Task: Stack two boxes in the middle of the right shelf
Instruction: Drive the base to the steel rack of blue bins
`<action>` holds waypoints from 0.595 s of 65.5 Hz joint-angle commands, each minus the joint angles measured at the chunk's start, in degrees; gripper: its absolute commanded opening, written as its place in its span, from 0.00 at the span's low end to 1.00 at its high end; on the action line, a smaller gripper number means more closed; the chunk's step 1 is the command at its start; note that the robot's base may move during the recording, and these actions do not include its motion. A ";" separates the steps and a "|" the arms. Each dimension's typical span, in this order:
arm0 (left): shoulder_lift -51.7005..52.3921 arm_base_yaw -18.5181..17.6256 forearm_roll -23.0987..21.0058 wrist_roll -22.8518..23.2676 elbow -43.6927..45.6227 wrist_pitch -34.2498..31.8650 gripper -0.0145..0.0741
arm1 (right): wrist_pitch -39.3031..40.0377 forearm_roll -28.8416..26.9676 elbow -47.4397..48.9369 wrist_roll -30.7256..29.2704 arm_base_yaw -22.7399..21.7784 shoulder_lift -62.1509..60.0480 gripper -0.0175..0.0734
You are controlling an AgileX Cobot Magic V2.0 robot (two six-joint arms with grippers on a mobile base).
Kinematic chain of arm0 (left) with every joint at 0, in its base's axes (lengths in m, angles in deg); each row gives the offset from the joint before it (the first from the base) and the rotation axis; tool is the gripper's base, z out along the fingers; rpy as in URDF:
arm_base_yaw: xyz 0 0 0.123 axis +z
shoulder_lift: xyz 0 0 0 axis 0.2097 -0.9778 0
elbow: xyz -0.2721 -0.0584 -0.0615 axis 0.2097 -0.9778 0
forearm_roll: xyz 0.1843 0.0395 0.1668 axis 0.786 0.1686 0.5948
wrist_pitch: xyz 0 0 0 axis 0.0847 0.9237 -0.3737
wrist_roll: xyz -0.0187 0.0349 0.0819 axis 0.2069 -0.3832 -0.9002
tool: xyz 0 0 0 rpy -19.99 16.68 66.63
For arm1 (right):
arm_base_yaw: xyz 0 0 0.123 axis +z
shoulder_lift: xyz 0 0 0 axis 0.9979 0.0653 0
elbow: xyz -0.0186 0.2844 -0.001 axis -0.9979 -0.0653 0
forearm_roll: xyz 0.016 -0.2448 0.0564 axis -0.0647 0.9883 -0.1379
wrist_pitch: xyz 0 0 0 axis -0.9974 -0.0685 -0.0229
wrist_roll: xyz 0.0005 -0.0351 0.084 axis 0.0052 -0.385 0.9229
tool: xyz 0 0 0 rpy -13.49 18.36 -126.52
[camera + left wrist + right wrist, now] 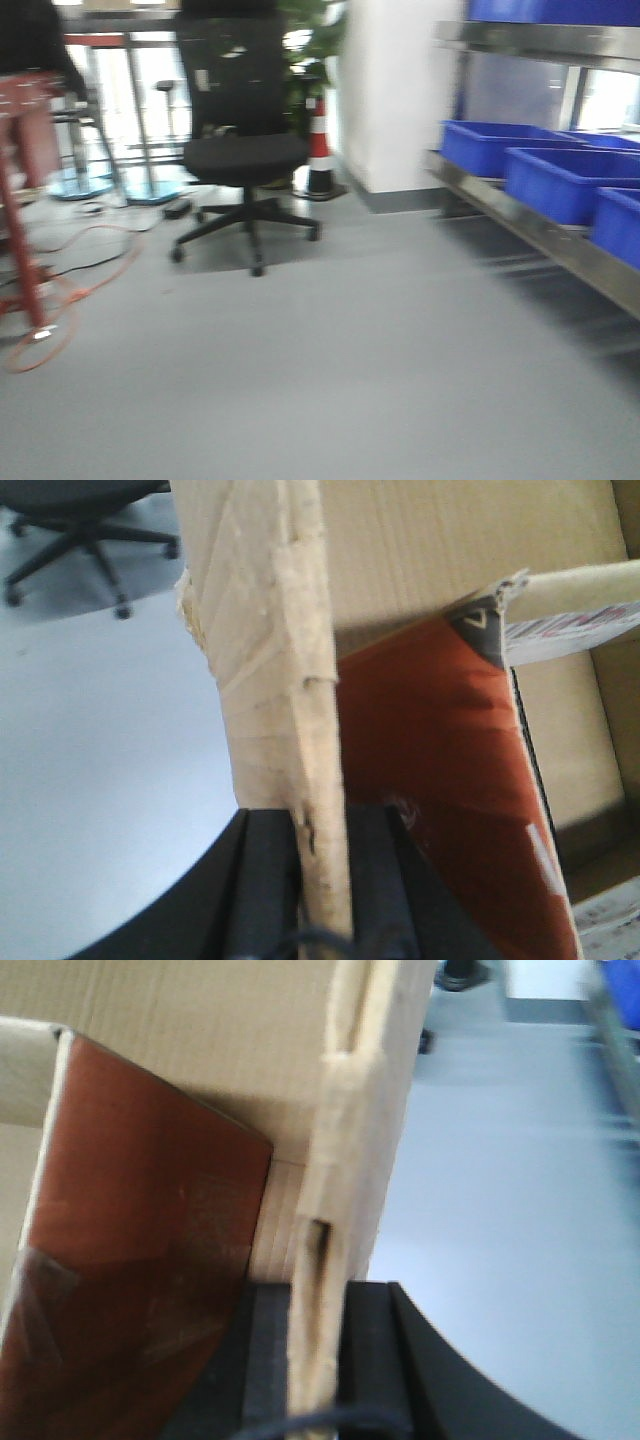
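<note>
A brown cardboard box fills both wrist views. In the left wrist view my left gripper (322, 820) is shut on the box's upright wall edge (275, 670), one black finger (265, 880) on each side. In the right wrist view my right gripper (318, 1295) is likewise shut on the opposite wall edge (350, 1140). A reddish-brown panel (440, 780) lies inside the box. The front view shows neither the box nor the grippers. The right shelf, a steel rack (520, 228), stands at the right of that view, blurred.
Blue plastic bins (560, 180) sit on the rack's lower visible tier, with another tier (540, 40) above. A black office chair (245, 150) stands ahead on the grey floor, a traffic cone (320, 150) behind it. A red frame (20, 250) and orange cable (70, 290) are at the left.
</note>
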State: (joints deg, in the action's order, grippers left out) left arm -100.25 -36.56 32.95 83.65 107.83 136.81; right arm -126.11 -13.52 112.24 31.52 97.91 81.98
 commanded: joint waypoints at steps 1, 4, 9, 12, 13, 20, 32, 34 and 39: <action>0.75 0.28 0.63 -0.41 0.53 -2.79 0.04 | 2.79 -0.46 0.75 -1.24 0.01 -0.89 0.01; 0.75 0.28 0.63 -0.41 0.53 -2.79 0.04 | 2.79 -0.46 0.75 -1.24 0.01 -0.89 0.01; 0.75 0.28 0.63 -0.41 0.53 -2.79 0.04 | 2.79 -0.46 0.75 -1.24 0.01 -0.89 0.01; 0.75 0.28 0.63 -0.41 0.53 -2.79 0.04 | 2.79 -0.46 0.75 -1.24 0.01 -0.89 0.01; 0.75 0.28 0.63 -0.41 0.53 -2.79 0.04 | 2.79 -0.46 0.75 -1.24 0.01 -0.89 0.01; 0.75 0.28 0.63 -0.41 0.53 -2.79 0.04 | 2.79 -0.46 0.75 -1.24 0.01 -0.89 0.01; 0.75 0.28 0.63 -0.41 0.53 -2.79 0.04 | 2.79 -0.46 0.75 -1.24 0.01 -0.89 0.01; 0.75 0.28 0.63 -0.41 0.53 -2.79 0.04 | 2.79 -0.46 0.75 -1.24 0.01 -0.89 0.01; 0.75 0.28 0.63 -0.41 0.53 -2.79 0.04 | 2.79 -0.46 0.75 -1.24 0.01 -0.89 0.01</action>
State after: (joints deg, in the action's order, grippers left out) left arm -100.25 -36.56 32.95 83.65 107.83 136.81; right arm -126.11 -13.52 112.24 31.52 97.91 81.98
